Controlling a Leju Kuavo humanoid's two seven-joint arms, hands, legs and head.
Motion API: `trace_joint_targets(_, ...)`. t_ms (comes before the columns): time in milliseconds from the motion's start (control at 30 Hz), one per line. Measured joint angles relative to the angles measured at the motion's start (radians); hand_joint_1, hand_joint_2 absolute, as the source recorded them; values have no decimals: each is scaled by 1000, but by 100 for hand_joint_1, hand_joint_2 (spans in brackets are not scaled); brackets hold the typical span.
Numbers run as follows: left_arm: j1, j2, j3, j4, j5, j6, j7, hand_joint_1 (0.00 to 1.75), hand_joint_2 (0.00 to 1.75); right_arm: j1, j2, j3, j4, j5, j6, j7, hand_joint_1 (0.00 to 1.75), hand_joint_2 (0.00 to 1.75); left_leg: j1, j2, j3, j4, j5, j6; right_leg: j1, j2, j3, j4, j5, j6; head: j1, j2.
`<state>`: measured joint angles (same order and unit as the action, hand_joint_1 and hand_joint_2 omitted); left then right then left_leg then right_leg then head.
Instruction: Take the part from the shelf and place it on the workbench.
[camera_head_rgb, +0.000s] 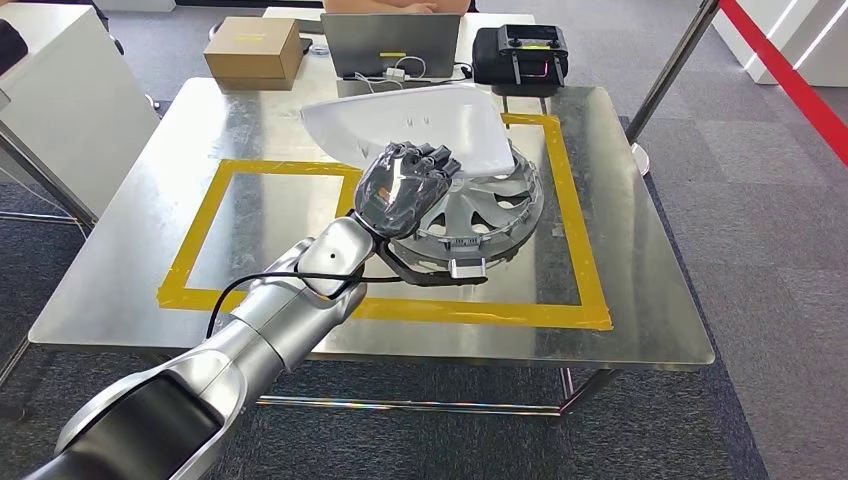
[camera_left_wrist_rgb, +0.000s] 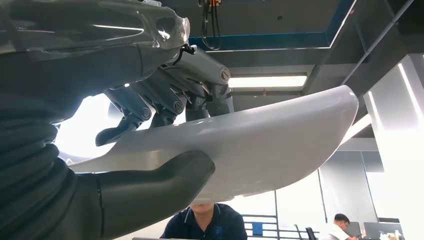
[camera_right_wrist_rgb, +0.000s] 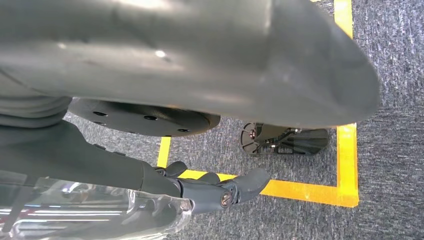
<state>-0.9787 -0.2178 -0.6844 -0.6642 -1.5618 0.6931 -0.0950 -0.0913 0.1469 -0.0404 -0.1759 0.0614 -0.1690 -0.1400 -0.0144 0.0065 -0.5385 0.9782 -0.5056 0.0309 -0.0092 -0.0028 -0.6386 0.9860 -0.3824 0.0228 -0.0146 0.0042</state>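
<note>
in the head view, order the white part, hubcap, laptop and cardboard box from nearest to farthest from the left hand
1. White part: gripped by the left hand.
2. Hubcap: on the table just right of the hand, under the part.
3. Laptop: beyond the table's far edge.
4. Cardboard box: far left; roughly level with the laptop, close to call.

My left hand (camera_head_rgb: 405, 185) and the white curved plastic part (camera_head_rgb: 420, 125) hide much of the silver spoked wheel cover (camera_head_rgb: 490, 215).

A cardboard box (camera_head_rgb: 254, 50), laptop (camera_head_rgb: 390, 44) and black case (camera_head_rgb: 520, 55) sit beyond the hubcap (camera_head_rgb: 480, 215).
</note>
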Motion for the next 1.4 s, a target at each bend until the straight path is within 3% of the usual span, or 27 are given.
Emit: trace_joint_targets(1400,0,0,0,0,0,0,0,175,175,0,0,0,0,0,0,0,0,0,0,0,0,0,0,0,0,0,0,0,0,0,0,0)
